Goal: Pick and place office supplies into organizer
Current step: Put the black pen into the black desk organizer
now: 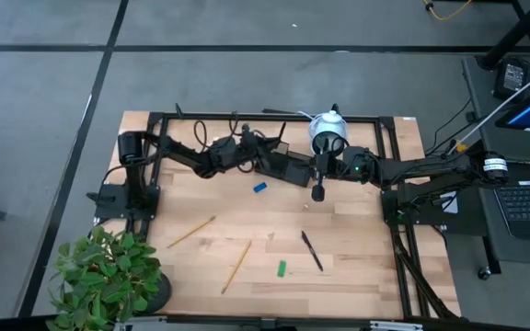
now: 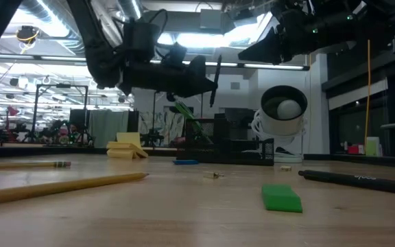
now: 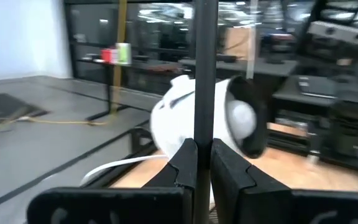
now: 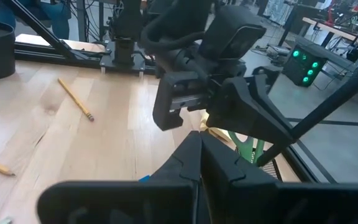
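My left gripper (image 3: 202,163) is shut on a black pen (image 3: 204,74) that stands upright above the black organizer (image 1: 291,171), at the table's far middle. My right gripper (image 4: 201,142) hangs shut with nothing in it just right of the organizer, facing the left gripper. Lying flat on the table are two wooden pencils (image 1: 191,232) (image 1: 236,266), a second black pen (image 1: 312,250), a green piece (image 1: 282,268) and a blue piece (image 1: 259,188). A yellow sticky-note pad (image 2: 129,147) rests left of the organizer. Something green (image 4: 248,149) shows at the organizer. My left gripper pinches the pen's shaft (image 3: 204,134) between its two fingers (image 3: 186,167). The fingers come level from the table's left and lie across the pen. The pen stands nearly upright, most of its length above the fingers, lifted clear of the table.
A white desk lamp (image 1: 328,133) with a bulb in its open shade stands just behind the organizer, to its right. A potted plant (image 1: 109,276) sits at the near left corner. A black frame (image 1: 247,117) runs along the table's edges. Bare wood lies in the near half between the scattered items.
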Robot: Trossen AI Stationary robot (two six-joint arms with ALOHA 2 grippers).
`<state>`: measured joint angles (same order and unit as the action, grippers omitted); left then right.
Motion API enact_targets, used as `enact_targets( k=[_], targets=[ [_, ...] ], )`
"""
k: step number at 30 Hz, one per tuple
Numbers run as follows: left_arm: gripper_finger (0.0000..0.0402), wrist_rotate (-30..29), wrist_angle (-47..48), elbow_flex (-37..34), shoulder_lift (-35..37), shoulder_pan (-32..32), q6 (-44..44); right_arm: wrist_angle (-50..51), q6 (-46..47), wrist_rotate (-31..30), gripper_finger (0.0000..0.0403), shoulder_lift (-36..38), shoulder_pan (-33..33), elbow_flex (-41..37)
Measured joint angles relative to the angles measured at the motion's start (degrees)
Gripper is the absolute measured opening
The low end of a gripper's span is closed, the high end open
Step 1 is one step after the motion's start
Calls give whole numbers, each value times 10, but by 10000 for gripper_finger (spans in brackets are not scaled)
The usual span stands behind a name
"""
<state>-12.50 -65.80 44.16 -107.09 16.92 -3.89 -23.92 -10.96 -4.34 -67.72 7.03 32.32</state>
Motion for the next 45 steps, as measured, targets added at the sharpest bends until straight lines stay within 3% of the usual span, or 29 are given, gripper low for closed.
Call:
enact_targets(
  k=[3,10,14,20,26,38,45],
  targets=[
    [17,-63,0,1,0,-23,11,-1,0,0,8,0,0,0],
    [17,-146,52,29,0,-47,35,-4,1,0,8,0,0,0],
    [17,-155,87,44,-2,-39,6,-5,2,0,8,0,0,0],
    [17,-163,61,58,-52,-31,-36,-6,2,0,8,0,0,0],
    [17,-168,25,82,-91,-32,-37,-5,2,0,8,0,0,0],
    [17,-181,41,84,-93,-35,-22,-3,2,0,8,0,0,0],
    [81,-180,42,84,-93,-35,-23,-3,2,0,8,0,0,0]
  ],
)
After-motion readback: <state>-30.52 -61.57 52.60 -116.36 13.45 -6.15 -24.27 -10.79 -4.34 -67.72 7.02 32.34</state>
